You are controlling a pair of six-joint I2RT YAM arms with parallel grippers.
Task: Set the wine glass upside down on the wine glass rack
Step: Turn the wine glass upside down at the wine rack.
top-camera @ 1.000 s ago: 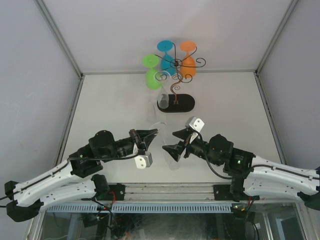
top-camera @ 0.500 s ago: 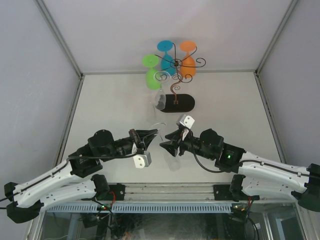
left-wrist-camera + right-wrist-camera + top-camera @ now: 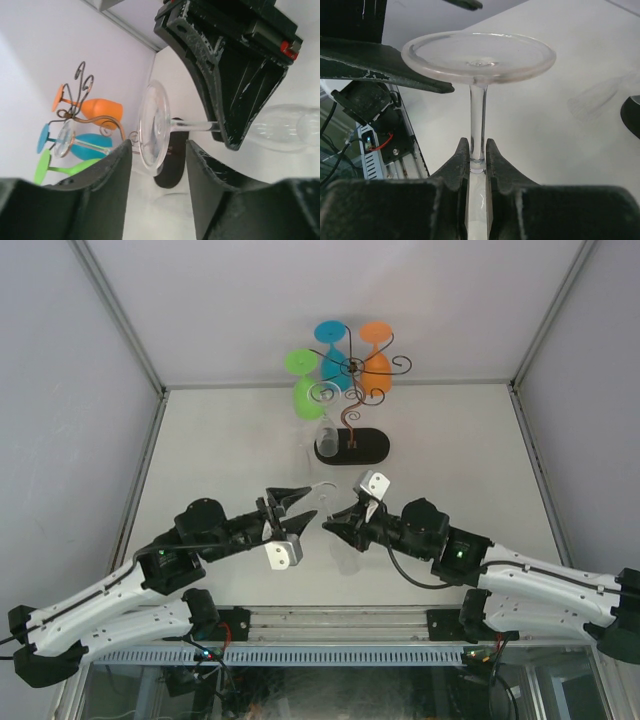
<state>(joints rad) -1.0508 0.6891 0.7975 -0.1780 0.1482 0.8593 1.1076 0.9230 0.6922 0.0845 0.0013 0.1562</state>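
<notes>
The clear wine glass (image 3: 322, 490) hangs in the air between my two arms, foot up. My right gripper (image 3: 477, 147) is shut on its stem (image 3: 477, 120), just below the round foot (image 3: 479, 55). My left gripper (image 3: 160, 145) is open; the foot (image 3: 154, 125) stands between its fingers, touching neither. In the top view the left gripper (image 3: 312, 506) and right gripper (image 3: 335, 525) nearly meet. The wine glass rack (image 3: 350, 415), dark wire on a black oval base (image 3: 365, 445), stands at the back centre of the table.
On the rack hang a green glass (image 3: 303, 390), a blue glass (image 3: 333, 350), an orange glass (image 3: 377, 365) and a clear glass (image 3: 325, 435). White walls close the table at the back and both sides.
My right gripper has moved in and shut on the glass stem. My left gripper, which was shut on the glass, has opened and let go of it.
</notes>
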